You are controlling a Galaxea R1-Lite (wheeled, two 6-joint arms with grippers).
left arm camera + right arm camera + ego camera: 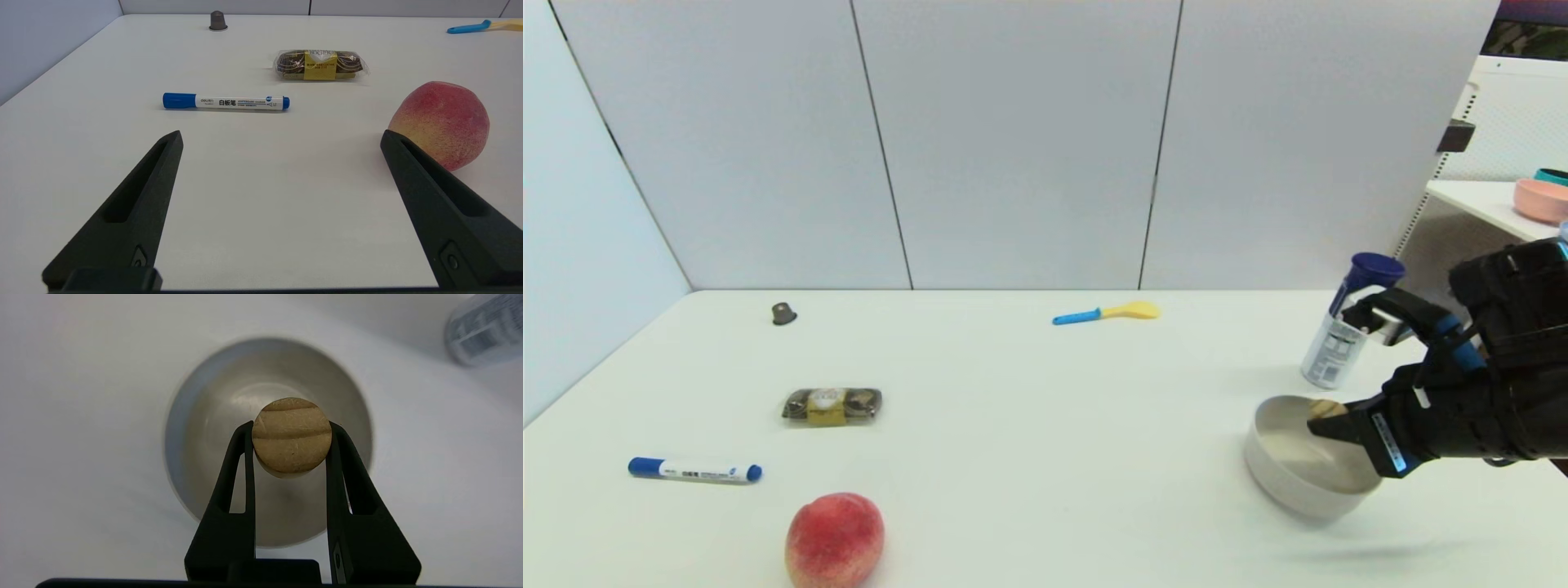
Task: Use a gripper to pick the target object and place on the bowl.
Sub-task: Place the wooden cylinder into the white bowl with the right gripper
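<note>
Right claw (291,447) clamped on wooden cylinder (291,436), tan, round face with striped grain; underside hidden. Cylinder hangs above hollow of bowl (196,416), matte beige, thick-walled; near rim cut off by fingers (229,490). Head view: cylinder mostly hidden behind fingertip. Left claw (282,139) spread wide above tabletop (261,183), beside peach (443,122).

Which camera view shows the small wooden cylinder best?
The right wrist view: the wooden cylinder fills the centre, its striped face plain, clamped by the right end effector above the bowl. In the head view only a tan sliver shows beside the fingers. The left wrist view does not show it.
</note>
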